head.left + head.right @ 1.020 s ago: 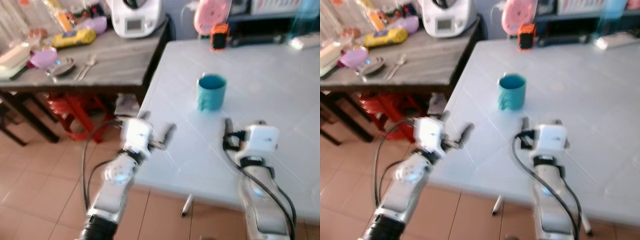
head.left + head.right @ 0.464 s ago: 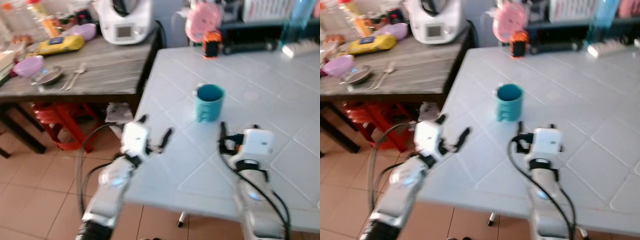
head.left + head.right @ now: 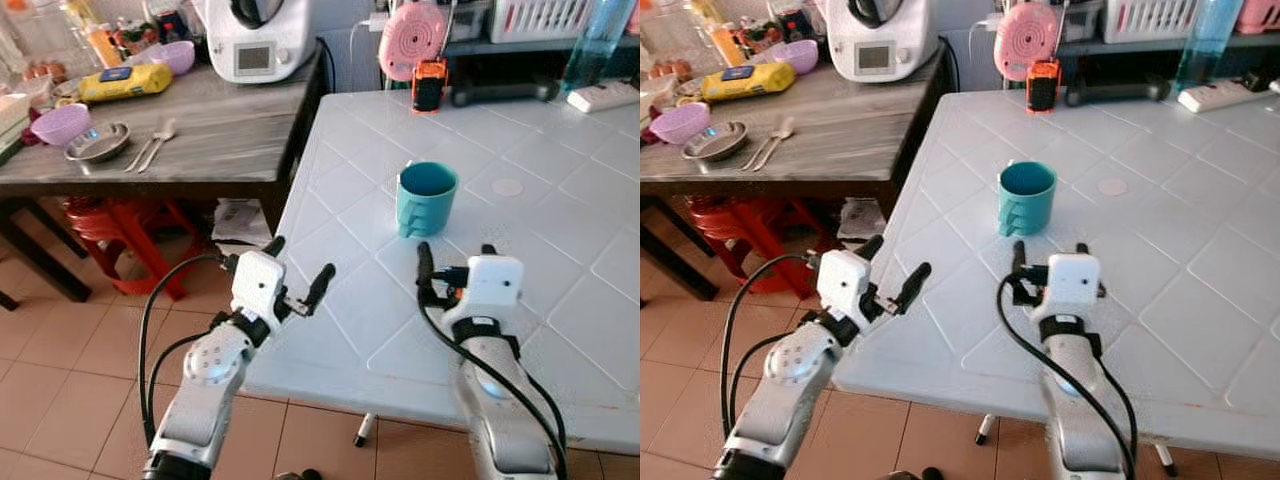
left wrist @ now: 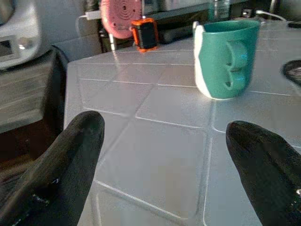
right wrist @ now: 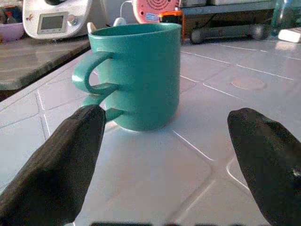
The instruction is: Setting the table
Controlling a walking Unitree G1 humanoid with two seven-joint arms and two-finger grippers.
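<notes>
Two tables stand side by side: a white tiled table (image 3: 560,200) and, to its left, a dark wooden table (image 3: 210,130). On the wooden one sit a white kitchen machine (image 3: 262,38), a purple bowl (image 3: 62,123), a metal bowl (image 3: 97,141) and spoons (image 3: 153,146). The right gripper (image 3: 452,258) hovers over the white table just short of the teal mug (image 3: 425,199), fingers spread wide, holding nothing. The left gripper (image 3: 298,268), also wide open and empty, hangs at the table's near-left edge. No writing is readable.
</notes>
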